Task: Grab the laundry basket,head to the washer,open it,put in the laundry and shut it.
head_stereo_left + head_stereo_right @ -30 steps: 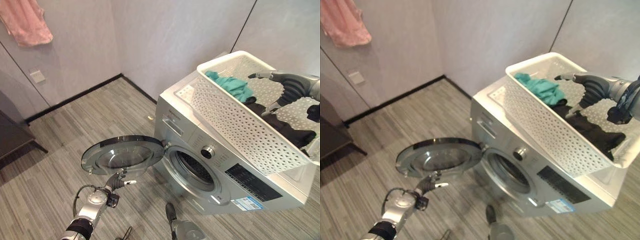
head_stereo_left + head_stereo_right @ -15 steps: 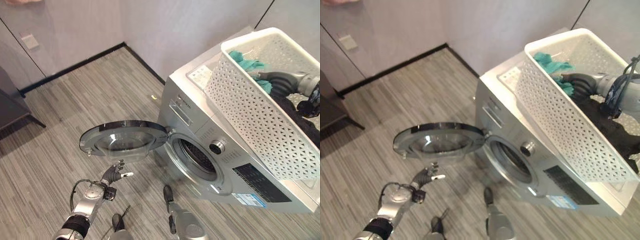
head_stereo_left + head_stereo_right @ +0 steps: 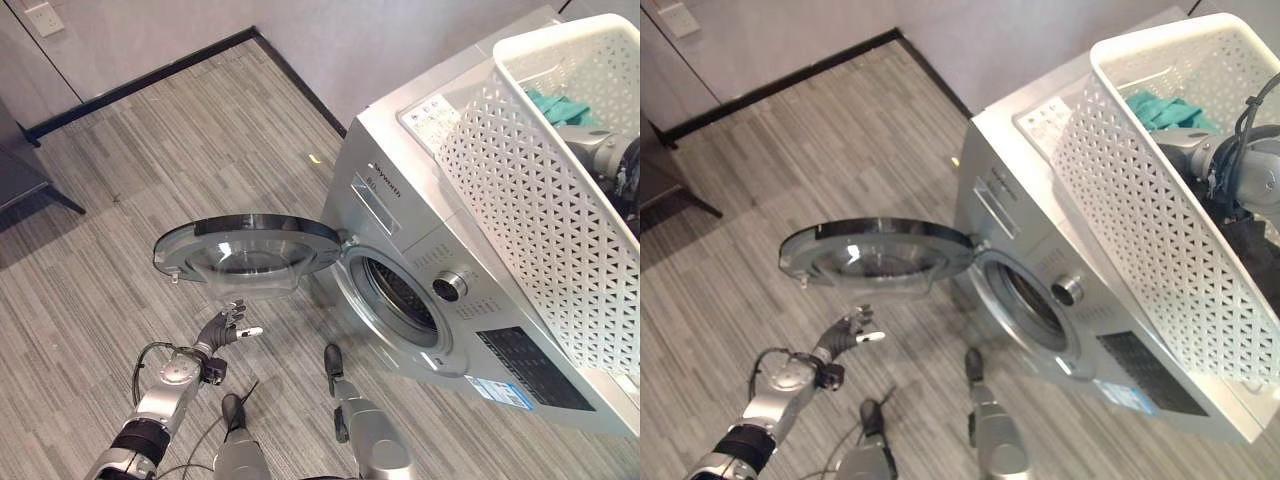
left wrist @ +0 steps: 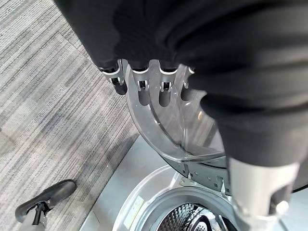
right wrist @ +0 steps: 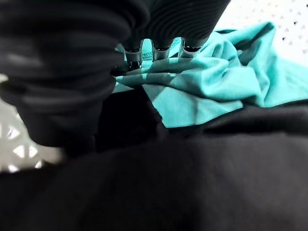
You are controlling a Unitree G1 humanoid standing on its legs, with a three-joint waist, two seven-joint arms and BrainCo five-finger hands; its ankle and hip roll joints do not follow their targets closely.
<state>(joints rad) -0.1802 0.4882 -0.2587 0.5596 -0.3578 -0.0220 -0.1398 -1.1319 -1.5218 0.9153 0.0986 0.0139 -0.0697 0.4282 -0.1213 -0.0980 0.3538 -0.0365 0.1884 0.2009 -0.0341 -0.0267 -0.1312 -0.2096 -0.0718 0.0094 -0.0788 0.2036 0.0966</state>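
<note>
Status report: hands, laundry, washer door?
Left hand open, below open washer door. Right hand down on teal cloth in basket on the washer; grip unclear.

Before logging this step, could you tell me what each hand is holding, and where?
Left hand holds nothing, open below the washer door. Right hand reaches into the teal garment; its grip cannot be told.

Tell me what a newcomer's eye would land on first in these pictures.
First the silver front-loading washing machine with its round glass door swung wide open over the grey wood-grain floor. Next the white perforated plastic laundry basket resting on top of it, where the right hand reaches down onto the teal cloth and black clothes. The left hand hovers below the door, fingers relaxed.
</note>
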